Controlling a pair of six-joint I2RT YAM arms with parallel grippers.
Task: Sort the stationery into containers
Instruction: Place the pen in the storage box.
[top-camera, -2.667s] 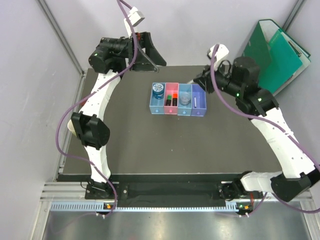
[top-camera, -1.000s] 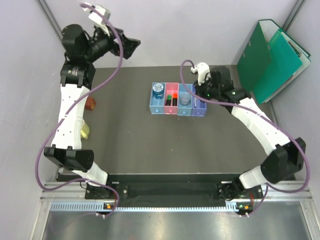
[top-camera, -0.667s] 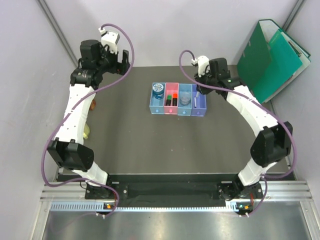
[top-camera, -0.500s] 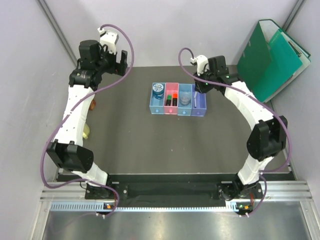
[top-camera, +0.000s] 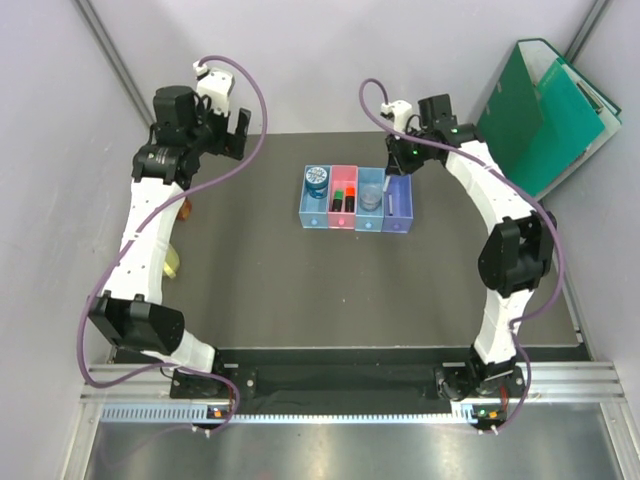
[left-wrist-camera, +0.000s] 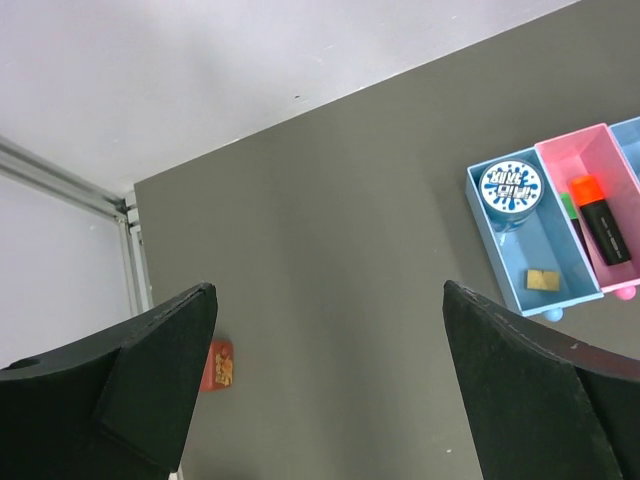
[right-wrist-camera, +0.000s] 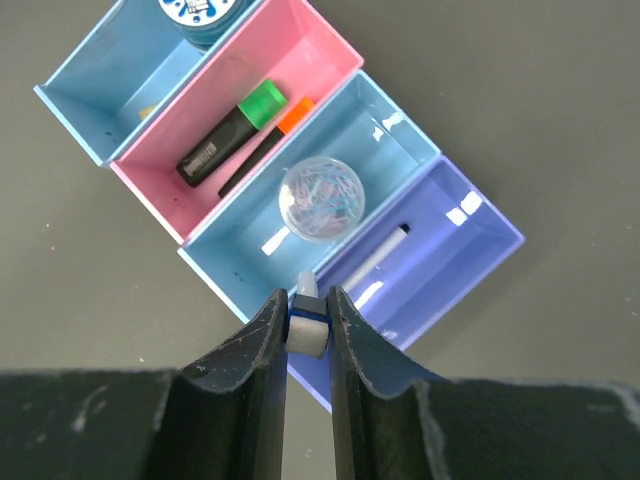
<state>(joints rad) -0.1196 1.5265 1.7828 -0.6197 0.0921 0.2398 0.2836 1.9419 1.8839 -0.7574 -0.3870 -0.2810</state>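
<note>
The right gripper (right-wrist-camera: 305, 305) pinches a white pen with a blue cap (right-wrist-camera: 308, 335) over one end of the purple-blue bin (right-wrist-camera: 480, 245), where a marker (right-wrist-camera: 378, 262) lies. The left gripper (left-wrist-camera: 325, 390) hangs wide open and empty, well apart from the row of bins (top-camera: 318, 222)

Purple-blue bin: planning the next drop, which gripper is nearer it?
Right. The right gripper hangs over the purple-blue bin's edge, holding a white-and-blue pen; the left gripper is far to its left.

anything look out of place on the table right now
A small red item lies beside a yellow one near the table's left edge, far from the bins; it looks left out of the sorting. The bins sit in a neat row, nothing spilled.
</note>
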